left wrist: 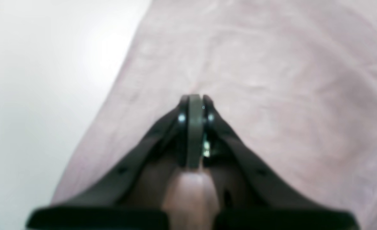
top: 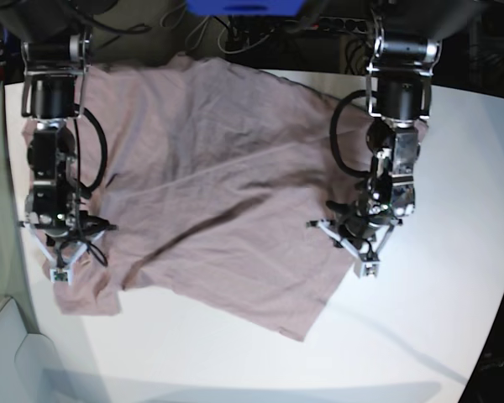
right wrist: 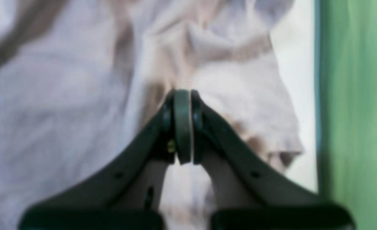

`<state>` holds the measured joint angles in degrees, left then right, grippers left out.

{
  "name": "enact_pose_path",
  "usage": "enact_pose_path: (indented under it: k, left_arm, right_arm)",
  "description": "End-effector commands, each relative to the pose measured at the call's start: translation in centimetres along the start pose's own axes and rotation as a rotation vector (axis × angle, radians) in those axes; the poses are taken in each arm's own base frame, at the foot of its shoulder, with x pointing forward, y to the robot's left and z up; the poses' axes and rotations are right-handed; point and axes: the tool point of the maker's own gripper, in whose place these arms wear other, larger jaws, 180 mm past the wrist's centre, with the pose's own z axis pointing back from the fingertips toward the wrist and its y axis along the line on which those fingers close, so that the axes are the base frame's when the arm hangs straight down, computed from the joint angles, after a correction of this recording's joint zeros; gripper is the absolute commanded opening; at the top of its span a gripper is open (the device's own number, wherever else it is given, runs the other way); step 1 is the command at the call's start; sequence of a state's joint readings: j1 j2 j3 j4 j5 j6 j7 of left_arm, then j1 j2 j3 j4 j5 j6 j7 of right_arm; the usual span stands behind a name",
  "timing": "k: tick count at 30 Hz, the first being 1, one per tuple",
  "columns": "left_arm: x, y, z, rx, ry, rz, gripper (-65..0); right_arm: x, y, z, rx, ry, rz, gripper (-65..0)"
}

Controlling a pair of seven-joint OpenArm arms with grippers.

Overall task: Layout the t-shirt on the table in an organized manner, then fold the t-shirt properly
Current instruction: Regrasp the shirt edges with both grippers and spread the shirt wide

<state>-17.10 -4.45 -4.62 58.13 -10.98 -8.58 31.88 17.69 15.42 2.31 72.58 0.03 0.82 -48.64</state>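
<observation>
t-shirt [top: 210, 193]: spread over tabletop [top: 437, 319], rumpled, reaching far edge; diagonal crease across the body.
left gripper [top: 365, 267]: jaws pressed together above shirt's side hem, prob. to drag/flatten.
right gripper [top: 60, 273]: jaws pressed together over sleeve nr opposite edge.

Green curtain-like surface [right wrist: 354, 111] running down frame left; dark cables [top: 235, 34] lying along top edge; blue object [top: 244, 7] showing top centre.

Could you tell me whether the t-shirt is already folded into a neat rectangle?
No, the t-shirt lies spread and wrinkled across the table, unfolded.
</observation>
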Motion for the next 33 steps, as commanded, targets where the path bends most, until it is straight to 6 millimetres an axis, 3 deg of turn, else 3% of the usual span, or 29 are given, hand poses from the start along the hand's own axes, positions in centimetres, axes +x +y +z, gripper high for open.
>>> enact_pose_path:
  k: [1,7,17,21,25,33]
  left_arm:
    - [0.8,0.4,-0.2,0.01,-0.005,0.002,-64.9]
    - [-2.5,4.3,-0.3,0.072,0.02,0.007,-64.9]
    - [-7.6,12.6,3.0,0.213,0.088,-0.015,-64.9]
    - [-8.3,17.3,5.4,0.309,0.042,0.052,-64.9]
    - [-9.1,20.8,7.5,0.378,0.04,0.066,-64.9]
    - [-9.3,23.6,9.4,0.437,0.024,0.109,-64.9]
  right_arm:
    - [3.4,-1.2,0.8,-0.023,-0.085,-0.001,-65.0]
    - [3.7,-2.7,1.2,-0.043,-0.093,-0.043,-65.0]
    - [3.4,-2.9,1.1,-0.046,-0.086,-0.05,-65.0]
    - [3.3,-2.8,1.1,-0.046,-0.084,-0.049,-65.0]
    - [2.9,-2.8,1.0,-0.046,-0.077,-0.047,-65.0]
    - [0.9,-3.2,1.1,-0.057,-0.05,-0.027,-65.0]
